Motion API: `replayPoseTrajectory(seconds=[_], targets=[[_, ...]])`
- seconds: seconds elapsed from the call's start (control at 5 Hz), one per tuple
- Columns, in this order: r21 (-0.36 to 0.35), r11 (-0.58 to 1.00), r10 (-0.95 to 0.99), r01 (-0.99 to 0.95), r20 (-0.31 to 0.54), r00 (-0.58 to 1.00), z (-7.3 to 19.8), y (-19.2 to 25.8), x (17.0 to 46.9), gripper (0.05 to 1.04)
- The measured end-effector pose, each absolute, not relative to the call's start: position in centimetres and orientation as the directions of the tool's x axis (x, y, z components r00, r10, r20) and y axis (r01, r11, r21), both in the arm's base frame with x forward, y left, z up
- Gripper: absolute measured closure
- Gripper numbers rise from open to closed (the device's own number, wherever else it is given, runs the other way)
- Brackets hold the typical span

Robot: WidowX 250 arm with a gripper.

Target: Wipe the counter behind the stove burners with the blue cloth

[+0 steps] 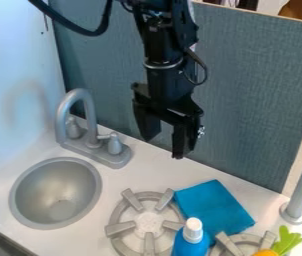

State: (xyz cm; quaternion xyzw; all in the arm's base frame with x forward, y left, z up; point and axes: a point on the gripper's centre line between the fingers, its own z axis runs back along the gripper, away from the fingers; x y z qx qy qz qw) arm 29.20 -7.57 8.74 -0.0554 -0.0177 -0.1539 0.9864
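Camera view shows the gripper, fingers apart and empty, near the counter's back edge, probably high to clear the faucet and blue cloth.

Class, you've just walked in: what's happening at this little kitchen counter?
Nothing is being handled right now. The black gripper hangs open and empty above the counter's back edge. Below it lie a sink with a faucet, two burners, a blue cloth, a white-capped blue bottle and an orange item with green leaves.
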Motion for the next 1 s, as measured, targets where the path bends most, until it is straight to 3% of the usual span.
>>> replayPoseTrajectory(seconds=[0.2,0.6,1.0], targets=[[-0.061,0.945,-0.326,0.322,-0.072,0.943,3.7,-8.2,31.2,0.075],[0.043,0.941,-0.333,0.336,-0.069,0.941,-2.3,-12.8,34.8,0.075],[0.137,0.93,-0.34,0.34,-0.027,0.94,-7.1,-15.2,35.8,0.075]])
